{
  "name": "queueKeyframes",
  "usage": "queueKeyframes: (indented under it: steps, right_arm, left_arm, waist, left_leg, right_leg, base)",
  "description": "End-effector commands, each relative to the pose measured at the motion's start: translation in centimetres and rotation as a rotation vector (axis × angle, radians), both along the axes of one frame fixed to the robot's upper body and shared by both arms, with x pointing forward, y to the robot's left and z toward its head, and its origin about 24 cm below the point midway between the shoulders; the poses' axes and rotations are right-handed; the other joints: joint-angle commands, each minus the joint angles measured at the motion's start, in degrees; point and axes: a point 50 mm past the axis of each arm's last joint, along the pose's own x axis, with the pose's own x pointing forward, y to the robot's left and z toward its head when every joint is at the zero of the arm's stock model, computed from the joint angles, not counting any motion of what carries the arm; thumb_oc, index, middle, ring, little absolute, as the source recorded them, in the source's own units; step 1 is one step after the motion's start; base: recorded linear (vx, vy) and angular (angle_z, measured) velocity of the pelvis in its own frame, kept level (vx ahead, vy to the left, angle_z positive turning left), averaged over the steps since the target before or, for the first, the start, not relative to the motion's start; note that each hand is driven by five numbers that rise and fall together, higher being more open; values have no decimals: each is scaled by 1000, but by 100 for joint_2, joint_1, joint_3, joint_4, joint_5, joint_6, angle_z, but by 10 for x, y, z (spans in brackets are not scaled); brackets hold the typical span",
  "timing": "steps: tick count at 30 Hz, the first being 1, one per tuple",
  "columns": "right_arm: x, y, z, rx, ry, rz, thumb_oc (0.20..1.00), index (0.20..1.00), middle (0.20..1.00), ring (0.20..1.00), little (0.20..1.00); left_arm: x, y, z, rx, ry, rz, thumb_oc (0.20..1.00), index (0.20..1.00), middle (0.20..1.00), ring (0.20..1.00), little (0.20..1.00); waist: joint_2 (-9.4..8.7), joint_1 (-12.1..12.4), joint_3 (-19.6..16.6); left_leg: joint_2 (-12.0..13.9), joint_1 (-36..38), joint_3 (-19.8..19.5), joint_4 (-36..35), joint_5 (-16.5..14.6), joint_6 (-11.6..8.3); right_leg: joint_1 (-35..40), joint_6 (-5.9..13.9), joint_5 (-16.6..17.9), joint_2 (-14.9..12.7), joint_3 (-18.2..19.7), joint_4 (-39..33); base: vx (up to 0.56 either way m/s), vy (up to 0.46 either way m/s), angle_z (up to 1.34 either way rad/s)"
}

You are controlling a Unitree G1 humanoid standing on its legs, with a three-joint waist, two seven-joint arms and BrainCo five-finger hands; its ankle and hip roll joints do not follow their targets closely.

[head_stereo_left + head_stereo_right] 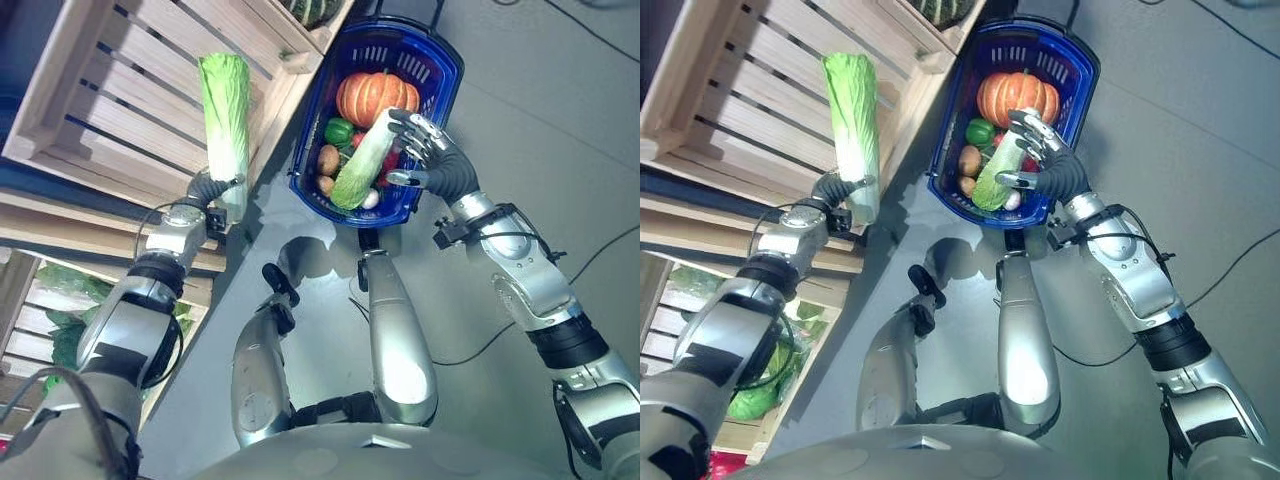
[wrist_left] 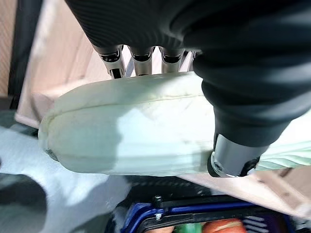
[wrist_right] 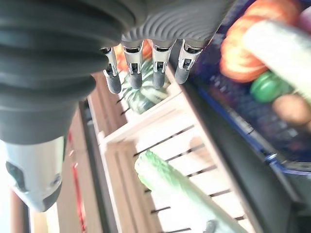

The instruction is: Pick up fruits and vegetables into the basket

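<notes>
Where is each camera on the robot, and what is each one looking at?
Left eye view: on the head, looking down at the blue basket, the wooden crate, both arms and the legs.
Right eye view: beside it, same scene; the right hand is over the basket.
Left wrist view: on the left wrist, looking along the left hand curled round a cabbage.
Right wrist view: on the right wrist, past open fingers to the crate.
Shared: every view shows that cabbage and the basket.
</notes>
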Motion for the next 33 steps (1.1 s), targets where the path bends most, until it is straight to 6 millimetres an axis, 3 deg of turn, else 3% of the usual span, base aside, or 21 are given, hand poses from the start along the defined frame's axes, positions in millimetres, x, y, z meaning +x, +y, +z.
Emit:
queueKeyframes:
  steps: [1,10,20,25,33]
  right_arm:
    - [-7,15,22,70,-73,77,1000,1000,1000,1000,1000]
    - [4,48,31,344,3,79,1000,1000,1000,1000,1000]
    - [10,66,25,542,101,33,1000,1000,1000,1000,1000]
    - [12,71,7,734,271,44,1000,1000,1000,1000,1000]
    - [16,81,-12,862,417,18,1000,1000,1000,1000,1000]
  left_arm:
    - [-2,12,25,136,-192,36,200,200,200,200,200]
    - [-11,-17,62,302,-481,-62,200,200,200,200,200]
    - [-25,-65,73,394,-648,-243,200,200,200,200,200]
    - [-33,-80,79,479,-736,-308,200,200,200,200,200]
    - [-41,-103,85,608,-818,-400,200,200,200,200,200]
  waist:
    - [-68,122,-144]
    - [-200,671,-347]
    - [-307,1073,-674]
    - [-392,1209,-884]
    - [-453,1331,-1035]
  left_leg:
    - [16,-69,85,553,-443,83]
    - [-103,501,-192,388,-498,180]
    - [-178,972,-411,216,-614,240]
    - [-194,1174,-458,105,-661,276]
    - [-190,1413,-461,-25,-706,296]
  right_leg:
    - [387,178,-125,-40,-74,-399]
    - [1316,213,-72,-156,-422,-725]
    - [2117,276,11,-140,-699,-1192]
    - [2416,332,94,-141,-779,-1427]
    - [2711,392,131,-145,-857,-1607]
  base:
    - [-74,-34,16]
    - [18,-89,16]
    - [71,-94,16]
    - [78,-73,12]
    - [57,-39,4]
